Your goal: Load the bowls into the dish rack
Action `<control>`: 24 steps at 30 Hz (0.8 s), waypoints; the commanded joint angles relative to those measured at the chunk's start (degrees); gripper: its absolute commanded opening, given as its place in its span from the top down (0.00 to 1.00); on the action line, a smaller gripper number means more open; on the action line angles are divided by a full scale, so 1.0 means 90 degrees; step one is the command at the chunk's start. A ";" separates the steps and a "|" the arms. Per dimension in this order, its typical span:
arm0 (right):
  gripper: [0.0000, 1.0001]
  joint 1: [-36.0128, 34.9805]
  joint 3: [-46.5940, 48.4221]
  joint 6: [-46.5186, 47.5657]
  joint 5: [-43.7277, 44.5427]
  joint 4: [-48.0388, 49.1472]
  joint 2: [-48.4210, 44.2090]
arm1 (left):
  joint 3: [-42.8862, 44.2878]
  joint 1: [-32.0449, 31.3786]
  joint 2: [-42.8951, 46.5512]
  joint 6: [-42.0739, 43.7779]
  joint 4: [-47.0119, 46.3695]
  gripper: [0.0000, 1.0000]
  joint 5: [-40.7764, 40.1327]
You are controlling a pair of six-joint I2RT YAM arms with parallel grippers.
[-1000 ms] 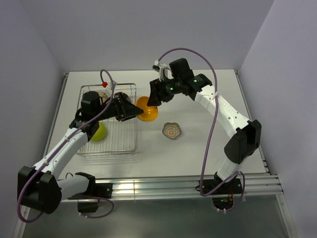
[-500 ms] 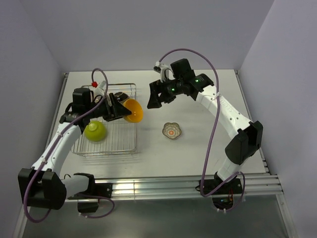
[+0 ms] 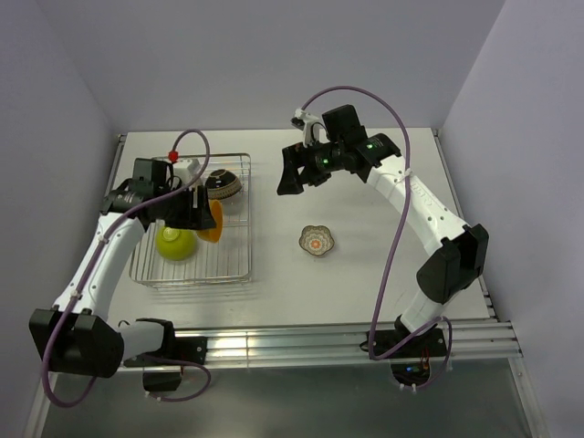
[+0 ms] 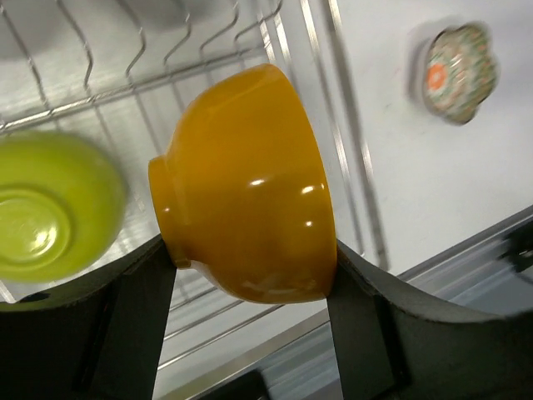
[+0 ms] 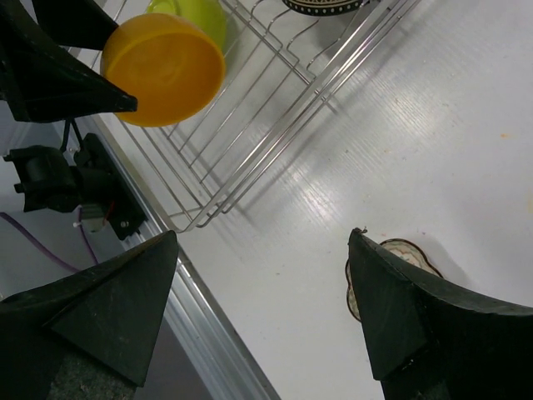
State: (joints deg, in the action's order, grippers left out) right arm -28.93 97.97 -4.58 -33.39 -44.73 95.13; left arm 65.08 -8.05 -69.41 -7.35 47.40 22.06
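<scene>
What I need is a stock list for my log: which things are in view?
table: 1, white
dish rack: 1, silver, table's left side
orange bowl: 1, orange, held sideways over the dish rack
green bowl: 1, lime-green, in the rack
brown bowl: 1, dark brown, rack's far right corner
patterned bowl: 1, multicoloured, on table right of rack
left fingers: 2, black, gripping the orange bowl
right fingers: 2, black, open, empty

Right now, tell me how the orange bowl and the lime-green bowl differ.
Support: the orange bowl is clamped in the left end effector, while the lime-green bowl rests in the dish rack with neither arm touching it.
Pose: the orange bowl is tipped on its side; the lime-green bowl sits upside down.
Shared: both are small, round, glossy, single-colour bowls within the rack's outline.
</scene>
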 commanded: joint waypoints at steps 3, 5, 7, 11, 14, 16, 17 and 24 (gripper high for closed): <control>0.09 0.0040 0.0296 0.0059 0.0125 -0.0020 -0.0199 | 0.0347 -0.0101 -0.0285 0.1353 0.1002 1.00 -0.0508; 0.09 0.0040 0.0305 0.0079 0.0145 -0.0049 -0.0199 | 0.0260 -0.0130 -0.0296 0.1666 0.1071 1.00 -0.0605; 0.02 0.0050 0.0276 0.0099 0.0204 -0.0059 -0.0219 | 0.0181 -0.0247 -0.0208 0.1861 0.0994 1.00 -0.0810; 0.01 0.0050 0.0266 0.0118 0.0272 -0.0088 -0.0238 | 0.0064 -0.0715 -0.0208 0.1823 0.0818 1.00 -0.1610; 0.01 0.0050 0.0286 0.0128 0.0292 -0.0128 -0.0228 | 0.0074 -0.0931 -0.0383 0.1755 0.0876 1.00 -0.1797; 0.01 0.0050 0.0315 0.0147 0.0311 -0.0166 -0.0219 | 0.0084 -0.1068 -0.0569 0.1774 0.0983 1.00 -0.1885; 0.01 0.0060 0.0315 0.0157 0.0302 -0.0176 -0.0190 | 0.0074 -0.1116 -0.0627 0.1755 0.1003 1.00 -0.1914; 0.00 0.0079 0.0462 0.0167 0.0380 -0.0284 -0.0170 | 0.0162 -0.1234 -0.1214 0.1472 0.1248 1.00 -0.2227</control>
State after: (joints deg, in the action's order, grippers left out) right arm -28.82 99.11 -3.90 -30.79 -46.54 95.13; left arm 65.47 -18.92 -80.16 6.85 57.45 4.32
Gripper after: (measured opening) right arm 0.995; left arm 0.705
